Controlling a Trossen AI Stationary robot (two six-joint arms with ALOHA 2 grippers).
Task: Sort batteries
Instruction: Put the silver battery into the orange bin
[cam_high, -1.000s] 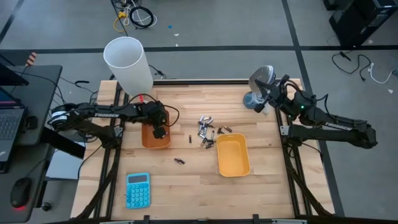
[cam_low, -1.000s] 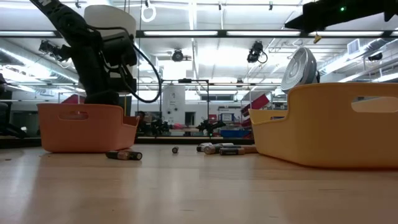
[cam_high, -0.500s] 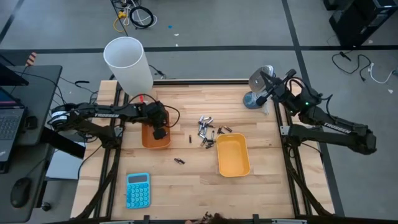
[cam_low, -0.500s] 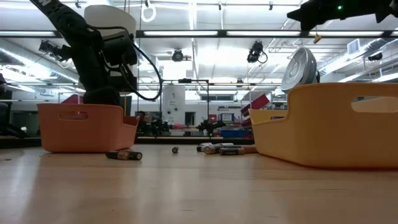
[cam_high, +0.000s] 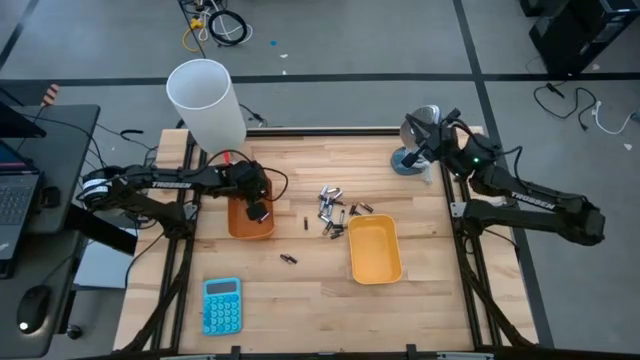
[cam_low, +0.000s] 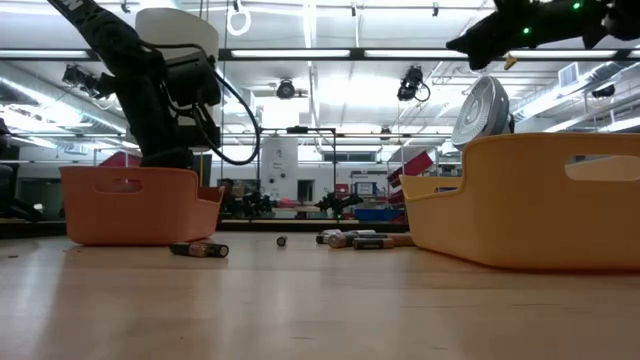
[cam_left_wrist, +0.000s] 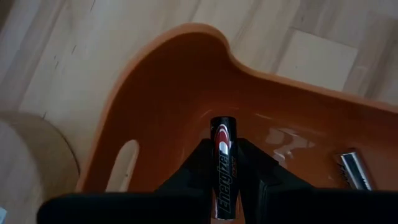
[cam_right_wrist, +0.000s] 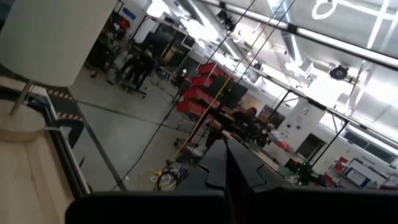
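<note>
One black cylindrical battery (cam_left_wrist: 223, 167) with a red band and silver lettering is pinched between the pressed-in fingers of the left gripper (cam_high: 257, 212), standing out lengthwise ahead of the jaws. Directly below those jaws lies the orange rectangular plastic tray (cam_high: 240, 225), and a silvery-grey cylindrical cell (cam_left_wrist: 352, 169) rests on its floor off to one side of the fingers. Beyond the tray's far wall from the jaws, a loose cluster of small grey and dark batteries (cam_high: 334, 210) lies on the pale wooden tabletop (cam_high: 300, 290), beside the yellow rectangular plastic tray (cam_high: 374, 249). The right gripper (cam_high: 424, 156) hangs high at the table's far corner, fingers pressed together on nothing.
</note>
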